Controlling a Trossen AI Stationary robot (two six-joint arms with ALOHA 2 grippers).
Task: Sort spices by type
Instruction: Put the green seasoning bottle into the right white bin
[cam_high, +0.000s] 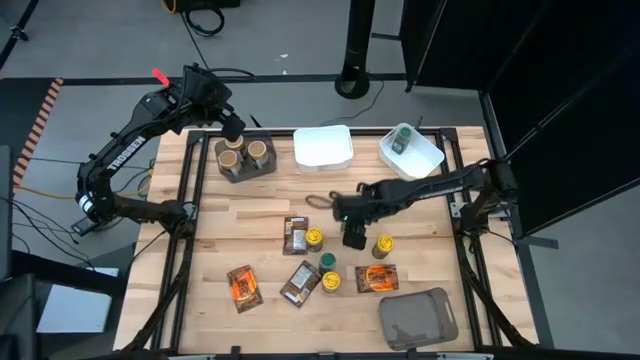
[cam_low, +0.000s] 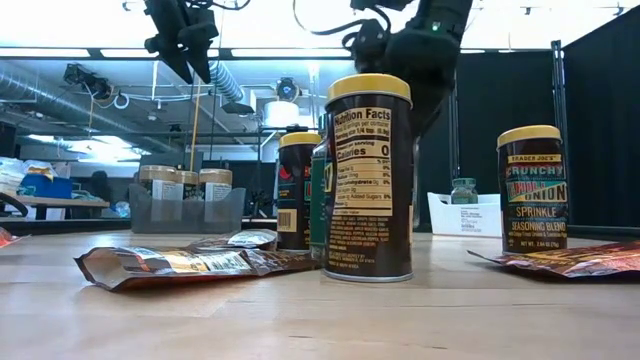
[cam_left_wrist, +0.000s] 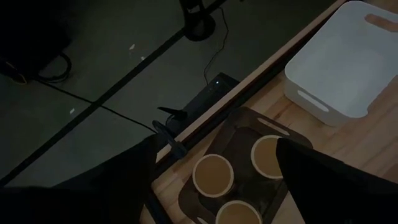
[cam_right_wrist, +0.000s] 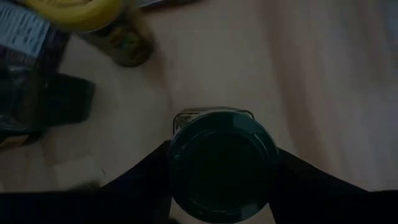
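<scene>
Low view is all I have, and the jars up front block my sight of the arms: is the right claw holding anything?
Observer: Yes. The right claw grips a green-lidded jar by its sides, raised above the table.
Operator: Any green lid in a tray?
Observer: One. A second green-lidded jar stands in the white tray at the far right.
Operator: And the left claw?
Observer: The left claw hangs open and empty over the bin, which holds three tan-lidded jars.

Green-lidded jar (cam_right_wrist: 222, 165) hides between right gripper's (cam_right_wrist: 222, 186) jaws.
</scene>
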